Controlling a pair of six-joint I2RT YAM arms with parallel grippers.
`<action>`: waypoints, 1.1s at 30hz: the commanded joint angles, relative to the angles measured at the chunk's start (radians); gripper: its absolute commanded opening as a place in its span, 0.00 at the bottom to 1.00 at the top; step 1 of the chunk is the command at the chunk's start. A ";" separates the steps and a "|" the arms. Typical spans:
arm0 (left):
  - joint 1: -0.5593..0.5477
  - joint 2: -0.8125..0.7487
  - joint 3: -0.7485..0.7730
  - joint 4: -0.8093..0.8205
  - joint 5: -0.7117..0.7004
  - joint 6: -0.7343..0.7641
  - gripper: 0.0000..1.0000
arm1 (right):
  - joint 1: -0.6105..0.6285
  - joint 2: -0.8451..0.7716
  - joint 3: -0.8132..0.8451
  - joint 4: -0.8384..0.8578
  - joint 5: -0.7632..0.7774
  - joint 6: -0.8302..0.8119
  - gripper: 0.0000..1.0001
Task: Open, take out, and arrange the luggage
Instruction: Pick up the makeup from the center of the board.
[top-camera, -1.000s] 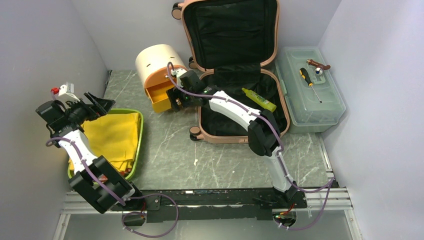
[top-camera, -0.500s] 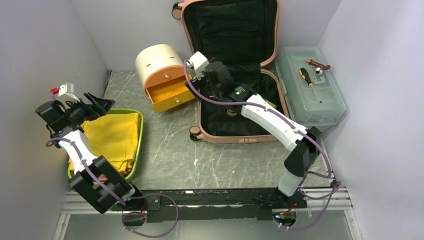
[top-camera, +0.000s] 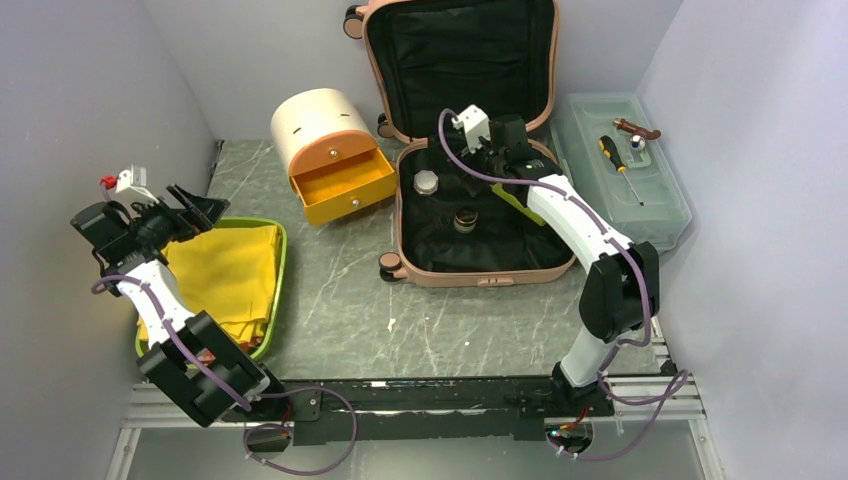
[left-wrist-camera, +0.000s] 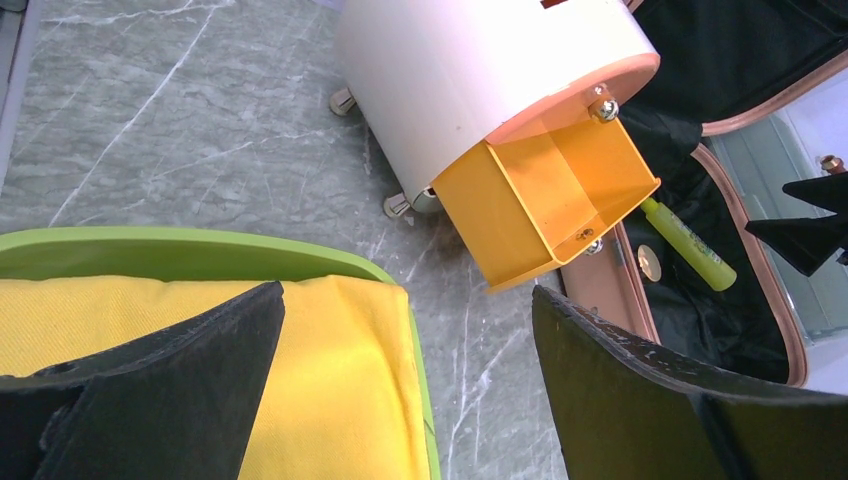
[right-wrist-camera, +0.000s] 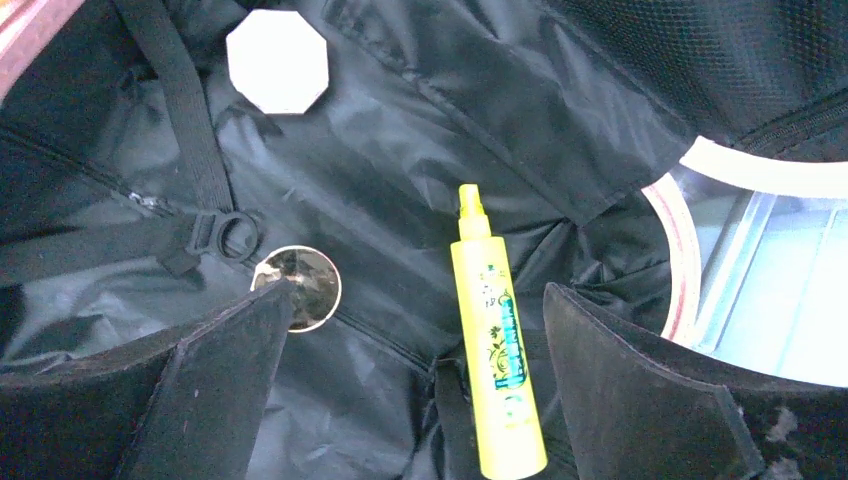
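Observation:
The salmon-pink luggage (top-camera: 480, 280) lies open at the back centre, its lid leaning on the wall, black lining (right-wrist-camera: 400, 170) showing. Inside lie a yellow-green spray bottle (right-wrist-camera: 495, 350), a white octagonal lid (right-wrist-camera: 277, 60) and a round shiny tin (right-wrist-camera: 305, 285). My right gripper (top-camera: 497, 160) is open and empty over the luggage's middle. In the right wrist view, the right gripper (right-wrist-camera: 415, 380) has the bottle between its fingers, untouched. My left gripper (top-camera: 205, 205) is open and empty at the far left, above a yellow cloth (left-wrist-camera: 330, 400).
A cream half-round box (top-camera: 312, 122) with an open, empty orange drawer (top-camera: 345, 185) stands left of the luggage. A translucent toolbox (top-camera: 620, 215) with a screwdriver (top-camera: 620, 165) on its lid stands to the right. A green tray (top-camera: 278, 290) holds the yellow cloth.
My right arm has swung right from the orange drawer to over the open luggage, above the spray bottle. The tin and white lid now show. The left arm has not moved.

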 joint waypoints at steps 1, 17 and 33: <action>0.011 -0.018 0.008 0.011 0.034 0.011 1.00 | 0.003 0.036 -0.002 -0.029 -0.092 -0.121 0.98; 0.024 -0.003 -0.009 0.034 0.064 -0.001 0.99 | -0.147 0.202 0.032 -0.141 -0.207 -0.146 1.00; 0.045 0.007 -0.026 0.067 0.093 -0.024 0.99 | -0.149 0.223 0.031 -0.082 -0.234 -0.089 1.00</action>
